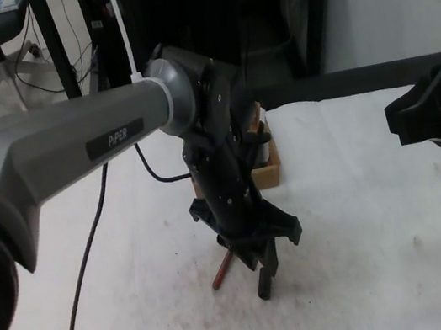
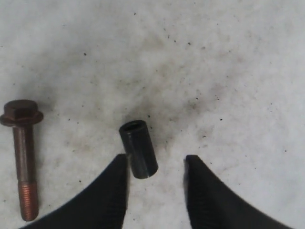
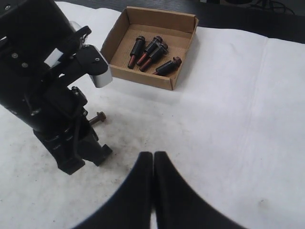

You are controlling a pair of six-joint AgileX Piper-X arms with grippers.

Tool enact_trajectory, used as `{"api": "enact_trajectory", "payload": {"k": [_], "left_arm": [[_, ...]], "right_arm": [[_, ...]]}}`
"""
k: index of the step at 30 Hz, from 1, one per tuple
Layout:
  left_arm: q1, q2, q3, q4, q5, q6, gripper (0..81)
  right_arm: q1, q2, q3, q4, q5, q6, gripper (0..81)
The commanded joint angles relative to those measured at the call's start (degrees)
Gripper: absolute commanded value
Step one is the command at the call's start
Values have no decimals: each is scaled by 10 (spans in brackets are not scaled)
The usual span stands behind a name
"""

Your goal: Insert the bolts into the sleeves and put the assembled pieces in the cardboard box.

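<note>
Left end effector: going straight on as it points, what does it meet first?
Likely the black sleeve, lying just ahead between its open fingers, nearer one of them; depth is unclear.

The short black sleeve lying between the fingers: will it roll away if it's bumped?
Probably yes: the short black cylindrical sleeve lies on its side, so a sideways nudge could roll it, though the white cloth should slow it. It looks rigid, so the open fingers likely won't deform it.

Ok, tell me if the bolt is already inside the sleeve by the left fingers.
No, the bolt lies on the cloth apart from the sleeve, whose open end is empty.
</note>
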Motion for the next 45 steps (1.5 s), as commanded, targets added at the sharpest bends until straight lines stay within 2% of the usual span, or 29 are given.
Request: {"api": "enact_trajectory", "payload": {"k": [1, 3, 22, 23, 25, 28, 29, 30, 38, 41, 43, 45], "left_arm": [[-2, -3, -5, 4, -25, -6, 494], [-2, -3, -5, -1, -37, -6, 514], [-6, 33, -5, -32, -30, -41, 501], [-6, 33, -5, -36, -30, -41, 471], [-6, 33, -5, -42, -30, -41, 355], [-6, 33, -5, -40, -30, -40, 91], [-6, 33, -5, -39, -30, -33, 26], [-6, 33, -5, -35, -28, -21, 1], [-7, 33, -5, -15, -24, -1, 1], [-6, 33, -5, -10, 24, -1, 5], [-6, 33, -5, -7, 41, -1, 51], [-6, 33, -5, -3, 48, -1, 157]], "right_arm": [[1, -5, -3, 2, -3, -4, 6], [1, -5, -3, 2, -3, -4, 6], [1, -5, -3, 2, -3, -8, 6], [1, -5, -3, 2, -3, -8, 6], [1, -5, -3, 2, -3, -8, 6], [1, -5, -3, 2, -3, -8, 6], [1, -5, -3, 2, -3, -8, 6], [1, -5, -3, 2, -3, -8, 6], [1, -5, -3, 2, -3, -21, 6], [1, -5, -3, 2, -3, -21, 6], [1, -5, -3, 2, -3, -21, 6], [1, -5, -3, 2, -3, -21, 6]]}}
